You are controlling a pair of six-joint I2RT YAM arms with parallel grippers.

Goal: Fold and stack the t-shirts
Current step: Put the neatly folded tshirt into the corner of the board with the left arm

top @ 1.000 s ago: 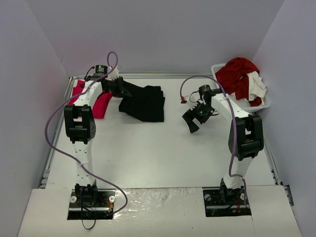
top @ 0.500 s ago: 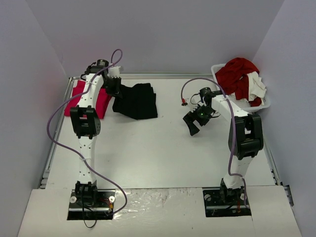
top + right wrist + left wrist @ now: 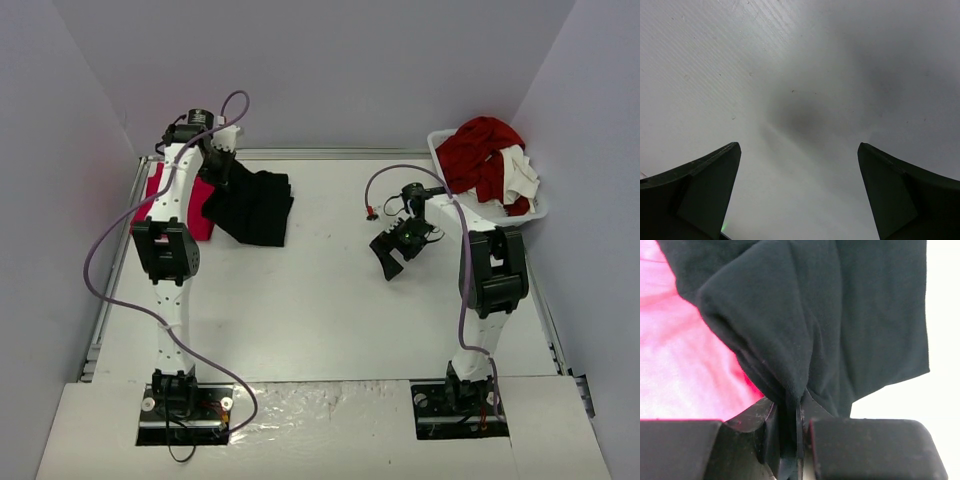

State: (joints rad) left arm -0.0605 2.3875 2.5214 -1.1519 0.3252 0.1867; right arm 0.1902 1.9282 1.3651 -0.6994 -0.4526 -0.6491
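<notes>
A folded black t-shirt (image 3: 252,205) hangs and drags from my left gripper (image 3: 222,165) at the table's far left; the jaws are shut on a bunched edge of it. In the left wrist view the black t-shirt (image 3: 840,315) is pinched at my left gripper (image 3: 796,412) and drapes partly over the pink-red t-shirt (image 3: 680,375). That pink-red t-shirt (image 3: 162,195) lies folded by the left edge, mostly hidden behind my left arm. My right gripper (image 3: 397,250) hovers open over bare table at mid right; the right wrist view shows my right gripper (image 3: 799,155) with nothing between its fingers.
A white basket (image 3: 536,213) at the far right corner holds a heap of red cloth (image 3: 480,150) and white cloth (image 3: 518,178). Purple cables loop from both arms. White walls close the table on three sides.
My left gripper has pulled the black t-shirt leftward, from the table's middle toward and partly over the pink-red one. My right gripper stayed open and barely shifted.
</notes>
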